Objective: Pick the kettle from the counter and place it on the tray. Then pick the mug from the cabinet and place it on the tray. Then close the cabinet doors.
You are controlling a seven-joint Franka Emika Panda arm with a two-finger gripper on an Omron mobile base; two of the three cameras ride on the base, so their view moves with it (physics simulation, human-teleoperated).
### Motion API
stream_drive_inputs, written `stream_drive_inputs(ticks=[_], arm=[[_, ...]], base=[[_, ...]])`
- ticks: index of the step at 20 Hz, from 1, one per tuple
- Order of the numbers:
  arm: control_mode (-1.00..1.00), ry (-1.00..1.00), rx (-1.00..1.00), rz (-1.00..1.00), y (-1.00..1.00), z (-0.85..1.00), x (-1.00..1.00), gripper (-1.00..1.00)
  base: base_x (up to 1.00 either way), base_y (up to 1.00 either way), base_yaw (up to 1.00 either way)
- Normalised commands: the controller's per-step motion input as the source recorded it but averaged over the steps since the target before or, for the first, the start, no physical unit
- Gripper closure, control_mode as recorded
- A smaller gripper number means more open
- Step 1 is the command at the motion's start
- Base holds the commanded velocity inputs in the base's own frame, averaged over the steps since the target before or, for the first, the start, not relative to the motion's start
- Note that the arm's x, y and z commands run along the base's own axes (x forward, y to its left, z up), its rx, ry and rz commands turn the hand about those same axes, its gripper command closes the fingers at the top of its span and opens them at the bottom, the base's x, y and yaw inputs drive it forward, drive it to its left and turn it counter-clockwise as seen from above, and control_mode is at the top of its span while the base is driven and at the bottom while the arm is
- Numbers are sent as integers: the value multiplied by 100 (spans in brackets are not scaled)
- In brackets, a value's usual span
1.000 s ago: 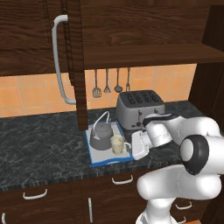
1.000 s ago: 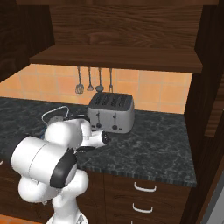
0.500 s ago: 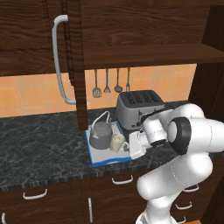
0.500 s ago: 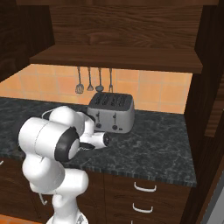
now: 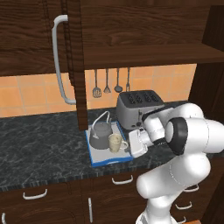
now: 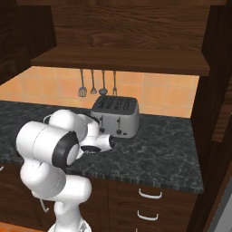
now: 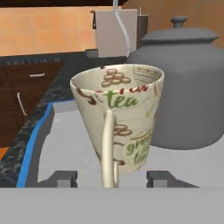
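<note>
The hand (image 7: 112,178) is seen wide open, its two fingertips (image 7: 63,178) spread low in the hand view on either side of the mug's handle, gripping nothing. The mug (image 7: 119,120) stands upright at centre frame on the tray (image 7: 65,144). The kettle (image 7: 186,85) is set just beside it, upper right. In the left base view the tray (image 5: 97,159) lies mid-frame on the counter (image 5: 39,140), below the open cabinet door (image 5: 78,65), with a toaster (image 5: 133,107) to its right.
</note>
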Motion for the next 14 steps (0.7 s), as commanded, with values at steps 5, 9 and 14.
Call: stream_drive_inputs(ticks=[5,9,14], arm=[[-100,0,0,6,0,32,-13,-100],[-100,0,0,0,-2,40,-31,-100],[-100,5,0,-15,0,47,-33,-100]], base=[[0,0,0],[0,0,0],[0,0,0]])
